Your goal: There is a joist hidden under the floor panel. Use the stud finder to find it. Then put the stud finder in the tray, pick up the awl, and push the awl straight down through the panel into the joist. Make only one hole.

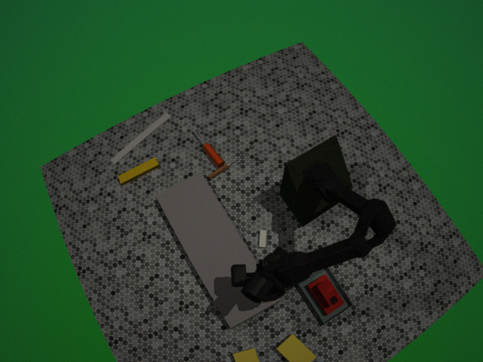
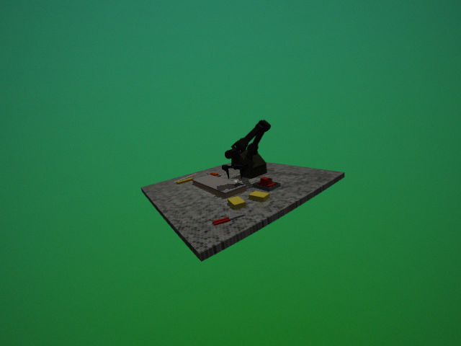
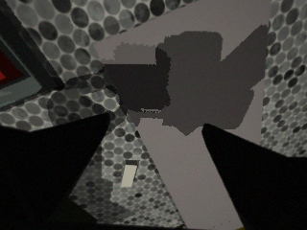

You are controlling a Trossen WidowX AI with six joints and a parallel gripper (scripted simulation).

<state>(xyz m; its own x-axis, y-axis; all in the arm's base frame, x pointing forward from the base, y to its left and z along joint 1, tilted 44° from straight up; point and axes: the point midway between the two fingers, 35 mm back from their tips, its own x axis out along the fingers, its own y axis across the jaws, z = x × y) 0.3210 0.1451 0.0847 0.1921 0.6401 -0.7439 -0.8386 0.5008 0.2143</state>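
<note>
A plain green backdrop surrounds the speckled grey table [image 1: 319,101]. The grey tray [image 1: 342,308] near the table's front holds the red stud finder [image 1: 323,292], lying flat inside it. Just beside the tray, the hand [image 1: 244,281] hangs over the near end of the floor panel [image 1: 202,218], spread wide with nothing in it. The awl [image 1: 217,170] lies well apart from the hand, past the panel's far end, touching an orange-handled screwdriver [image 1: 211,152].
</note>
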